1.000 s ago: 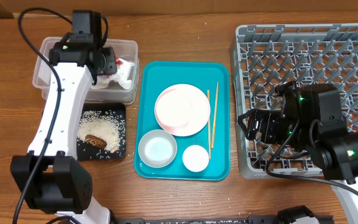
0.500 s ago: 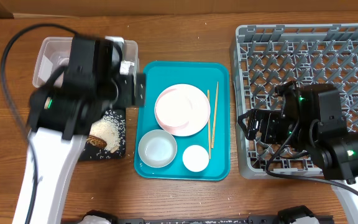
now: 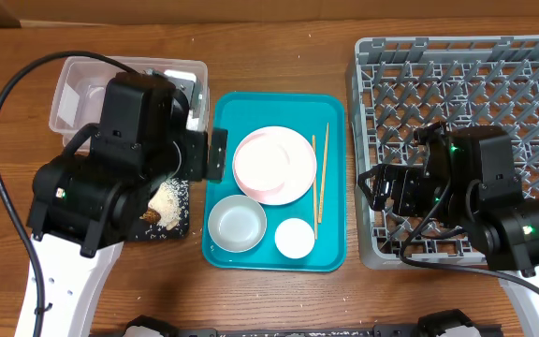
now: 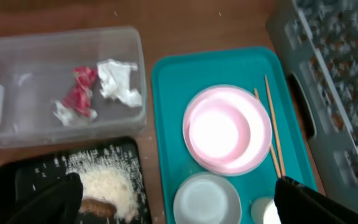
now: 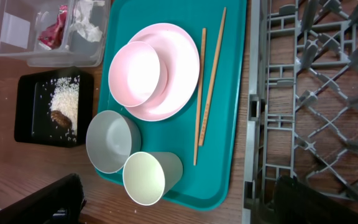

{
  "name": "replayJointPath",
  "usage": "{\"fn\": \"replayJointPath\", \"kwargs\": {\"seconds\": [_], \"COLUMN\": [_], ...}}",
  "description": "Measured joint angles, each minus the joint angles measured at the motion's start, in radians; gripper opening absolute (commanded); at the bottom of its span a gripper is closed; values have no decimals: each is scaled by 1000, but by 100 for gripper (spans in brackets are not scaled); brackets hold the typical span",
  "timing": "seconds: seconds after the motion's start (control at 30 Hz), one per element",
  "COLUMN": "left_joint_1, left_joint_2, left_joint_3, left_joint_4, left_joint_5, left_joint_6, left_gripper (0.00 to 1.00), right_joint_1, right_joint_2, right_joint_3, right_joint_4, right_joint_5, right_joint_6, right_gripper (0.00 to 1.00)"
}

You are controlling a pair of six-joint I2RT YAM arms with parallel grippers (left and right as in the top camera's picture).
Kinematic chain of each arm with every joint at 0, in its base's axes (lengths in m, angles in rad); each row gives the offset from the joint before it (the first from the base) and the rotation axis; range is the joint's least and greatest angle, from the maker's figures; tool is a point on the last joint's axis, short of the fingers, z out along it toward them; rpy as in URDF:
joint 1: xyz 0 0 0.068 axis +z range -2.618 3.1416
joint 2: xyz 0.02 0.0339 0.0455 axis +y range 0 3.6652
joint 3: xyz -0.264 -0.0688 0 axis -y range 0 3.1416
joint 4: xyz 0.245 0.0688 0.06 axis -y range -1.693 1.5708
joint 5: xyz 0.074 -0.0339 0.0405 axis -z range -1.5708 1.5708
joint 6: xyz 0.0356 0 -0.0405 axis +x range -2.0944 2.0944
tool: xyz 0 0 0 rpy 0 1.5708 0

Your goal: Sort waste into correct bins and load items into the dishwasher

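Note:
My left gripper is open and empty, high over the front-right corner of the clear tub, just behind the black tray. The tray holds white rice with a brown scrap. The clear tub holds the red wrapper and the white napkin. The pink bowl sits on the pink plate, with the chopsticks and the white cup nearby. My right gripper is open and empty above the front-left corner of the grey dish rack.
The plate, bowls, cup and chopsticks all lie in a teal tray between the bins and the rack. Bare wooden table runs behind and in front of it. The left arm's cable loops over the table's left side.
My left arm has swung from above the clear tub toward the front and right, and now hangs over the tub's front-right corner beside the teal tray. The right arm has not moved.

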Motion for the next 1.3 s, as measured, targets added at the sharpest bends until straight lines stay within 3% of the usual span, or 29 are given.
{"fn": "replayJointPath", "kwargs": {"seconds": [0.2,0.33,0.63,0.97,1.3], "left_joint_1": [16,90,176,266,290], "left_joint_2": [-98,-234,-577,-967,-1197], "left_joint_3": [-150,-360,-858,-1234,-1431], "left_joint_4": [299,508,793,980,995], "left_joint_5": [-51,-23,24,26,25], "left_joint_6": [15,24,28,30,30], "left_gripper": [100,100,100,100,100], "right_joint_1": [0,0,0,0,0], "right_joint_2": [0,0,0,0,0], "right_joint_3": [0,0,0,0,0], "right_joint_4": [0,0,-1,0,0], "right_joint_5": [0,0,0,0,0], "right_joint_6": [0,0,0,0,0], "right_gripper": [100,100,100,100,100]}}
